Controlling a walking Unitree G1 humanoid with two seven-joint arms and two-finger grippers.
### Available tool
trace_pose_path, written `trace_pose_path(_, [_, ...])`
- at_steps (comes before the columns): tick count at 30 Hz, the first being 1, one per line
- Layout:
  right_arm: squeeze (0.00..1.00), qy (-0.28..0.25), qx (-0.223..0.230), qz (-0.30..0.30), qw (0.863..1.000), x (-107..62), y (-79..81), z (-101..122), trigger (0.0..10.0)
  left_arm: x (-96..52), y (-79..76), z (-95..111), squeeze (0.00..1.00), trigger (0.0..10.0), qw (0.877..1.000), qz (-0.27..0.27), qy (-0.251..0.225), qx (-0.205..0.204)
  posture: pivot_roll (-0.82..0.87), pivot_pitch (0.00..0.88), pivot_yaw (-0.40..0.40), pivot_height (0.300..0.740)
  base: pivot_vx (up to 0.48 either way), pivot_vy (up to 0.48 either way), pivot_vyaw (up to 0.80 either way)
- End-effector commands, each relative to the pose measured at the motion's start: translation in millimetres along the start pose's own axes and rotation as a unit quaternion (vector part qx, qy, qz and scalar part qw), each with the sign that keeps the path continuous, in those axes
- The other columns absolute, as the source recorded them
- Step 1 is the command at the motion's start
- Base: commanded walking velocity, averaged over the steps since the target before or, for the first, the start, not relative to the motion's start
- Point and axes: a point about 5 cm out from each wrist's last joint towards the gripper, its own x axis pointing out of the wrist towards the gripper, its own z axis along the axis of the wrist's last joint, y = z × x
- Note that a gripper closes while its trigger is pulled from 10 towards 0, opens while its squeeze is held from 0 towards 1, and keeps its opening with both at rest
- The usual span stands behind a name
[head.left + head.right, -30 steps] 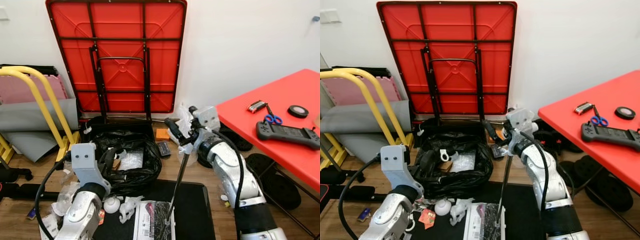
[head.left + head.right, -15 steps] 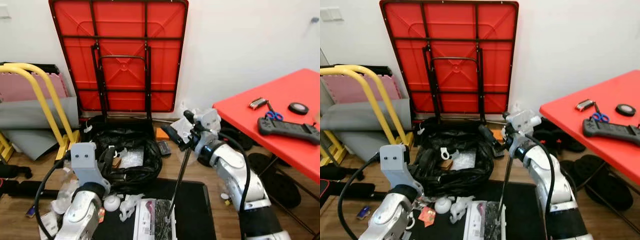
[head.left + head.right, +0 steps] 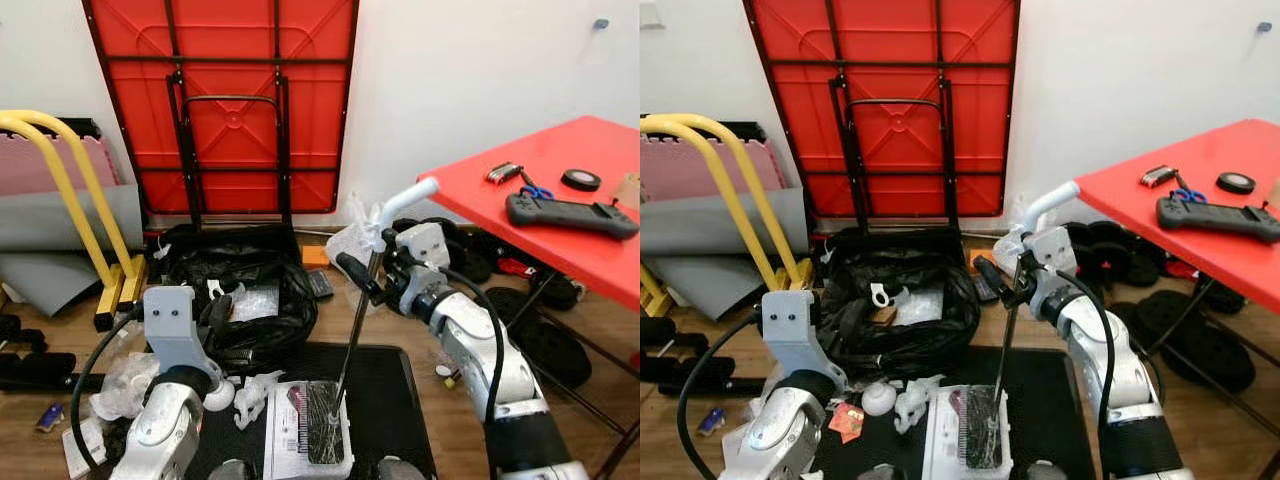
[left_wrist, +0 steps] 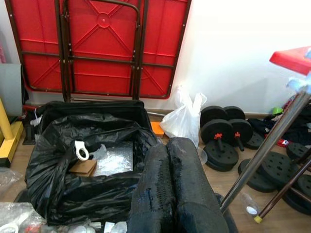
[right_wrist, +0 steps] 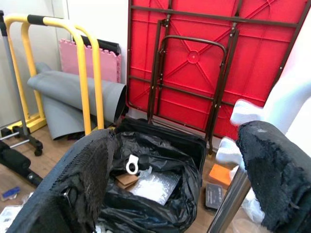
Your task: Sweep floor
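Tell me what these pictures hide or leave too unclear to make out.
- Eye views: the crumpled black plastic bin bag folds over most of its contents.
- Eye views: print on the flat white box is too small to read, and the bottom edge cuts it off.
- Right wrist view: whether the right jaws actually press the thin metal broom handle; only part of it shows.
- Left wrist view: the left jaws hide the floor directly below.

This looks like a spare room in a home, used for storing things and for exercise. A folded red table (image 3: 225,105) leans on the white wall. Black weight plates (image 4: 221,138) and a rolled grey mat (image 5: 80,99) lie on the wooden floor (image 3: 600,350).
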Motion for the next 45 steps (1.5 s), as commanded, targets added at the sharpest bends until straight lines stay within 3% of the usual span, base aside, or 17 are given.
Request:
trace_pose_path(1, [0.00,0.008,-0.003,-0.006,1.000,-1.9,-3.4,-4.8,10.0,-0.9,-0.3,-2.5,0.00,10.0,1.000,-0.017,0.007,0.006,-0.07,0.000,-0.044,0.615,0.000,0.000,0.00])
trace_pose_path(3, [0.00,0.010,-0.005,-0.012,1.000,-2.1,-5.8,-5.4,10.0,-1.3,-0.2,-1.7,0.00,10.0,1.000,-0.016,0.003,0.004,-0.07,0.000,-0.046,0.610,0.000,0.000,0.00])
trace_pose_path(4, [0.00,0.011,-0.006,-0.019,1.000,-2.2,-8.5,-5.8,10.0,-2.0,-0.3,-0.7,1.00,10.0,1.000,-0.017,-0.001,0.000,-0.07,0.000,-0.046,0.605,0.000,0.000,0.00])
trace_pose_path(8, [0.00,0.013,-0.009,-0.032,0.999,-1.8,-14.9,-5.6,10.0,-1.9,0.4,0.7,1.00,10.0,1.000,-0.011,-0.004,0.005,-0.07,0.000,-0.048,0.590,0.000,0.000,0.00])
trace_pose_path(9, [0.00,0.013,-0.010,-0.036,0.999,-1.8,-16.8,-5.3,10.0,-1.5,0.4,0.4,0.00,10.0,1.000,-0.009,-0.003,0.007,-0.07,0.000,-0.046,0.585,0.000,0.000,0.00])
trace_pose_path(11, [0.00,0.013,-0.011,-0.038,0.999,-1.9,-17.9,-5.0,10.0,-1.3,0.3,0.2,0.00,10.0,1.000,-0.008,-0.002,0.008,-0.07,0.000,-0.046,0.580,0.000,0.000,0.00])
trace_pose_path(12, [0.00,0.015,-0.012,-0.046,0.999,-2.4,-21.3,-5.7,10.0,-1.5,-0.8,1.4,0.00,0.0,1.000,-0.013,-0.009,0.000,-0.07,0.000,-0.046,0.575,0.000,0.000,0.00])
trace_pose_path(29, [0.00,0.035,-0.009,-0.123,0.992,-6.0,-55.1,-14.6,10.0,-4.9,-2.0,5.3,0.00,0.0,1.000,-0.018,-0.021,-0.006,-0.07,0.000,-0.039,0.520,0.000,0.000,0.00])
trace_pose_path(37, [0.00,0.048,-0.004,-0.137,0.989,-6.8,-60.4,-23.2,10.0,-10.0,-2.5,7.0,0.00,0.0,1.000,-0.020,-0.021,-0.004,-0.05,0.005,-0.033,0.505,0.000,0.000,0.00])
trace_pose_path(39, [0.00,0.056,-0.002,-0.144,0.988,-6.3,-60.9,-28.4,10.0,-14.5,-4.1,7.2,0.00,0.0,1.000,-0.026,-0.014,-0.001,-0.03,0.040,-0.020,0.500,0.000,0.000,0.00])
trace_pose_path(40, [0.00,0.063,0.003,-0.148,0.987,-6.7,-60.2,-32.7,10.0,-20.1,-5.9,7.8,0.00,6.1,0.999,-0.033,-0.007,0.004,-0.02,0.066,-0.015,0.495,0.000,0.000,0.00])
trace_pose_path(41, [0.00,0.063,0.003,-0.148,0.987,-6.7,-60.2,-32.7,10.0,-20.1,-5.9,7.8,0.00,6.1,0.999,-0.033,-0.007,0.004,-0.02,0.066,-0.015,0.495,0.000,0.000,0.00])
trace_pose_path(42, [0.00,0.071,0.008,-0.152,0.986,-5.8,-59.1,-38.4,10.0,-25.0,-8.8,8.7,0.00,10.0,0.999,-0.042,0.000,0.006,-0.01,0.088,-0.011,0.490,0.000,0.000,0.00])
trace_pose_path(45, [0.00,0.080,0.016,-0.156,0.984,-5.2,-56.7,-46.0,10.0,-34.2,-14.9,12.1,0.00,10.0,0.998,-0.058,0.003,0.007,0.01,0.123,-0.008,0.480,0.000,0.000,0.00])
